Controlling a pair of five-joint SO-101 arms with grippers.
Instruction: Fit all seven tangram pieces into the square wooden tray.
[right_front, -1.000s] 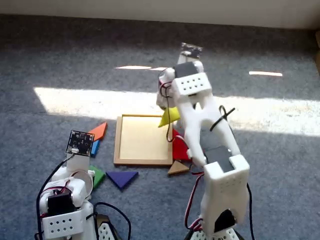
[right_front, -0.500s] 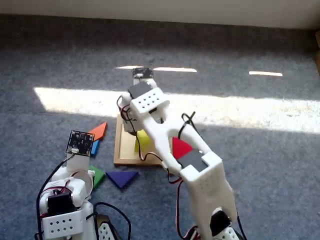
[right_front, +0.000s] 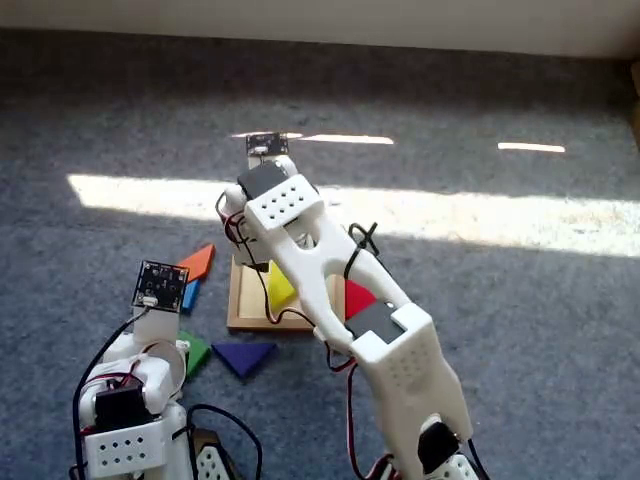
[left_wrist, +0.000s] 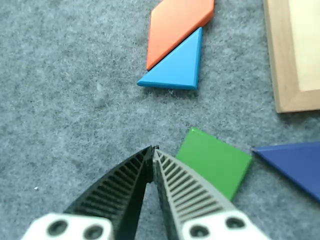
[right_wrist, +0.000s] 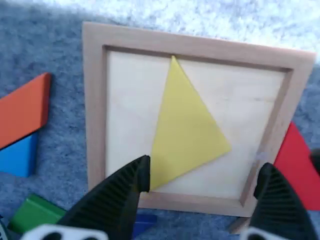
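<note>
The wooden tray (right_wrist: 95, 100) on the carpet (right_front: 520, 330) holds one piece, a yellow triangle (right_wrist: 185, 130); the right hand (right_wrist: 205, 170) hangs released above it, the left hand (left_wrist: 152, 150) clenched, empty, beside the green square (left_wrist: 215, 162). Placement looks askew; next, it seems, the same piece needs grasping again.

Grey carpet (right_front: 100, 100), sunlit band (right_front: 520, 230)

Right arm (right_front: 318, 268) hides much of the tray (right_front: 238, 300).

Tri (right_wrist: 185, 135) yellow, tray (right_wrist: 95, 110) pale wood, carpet (right_wrist: 55, 55) grey.
</note>
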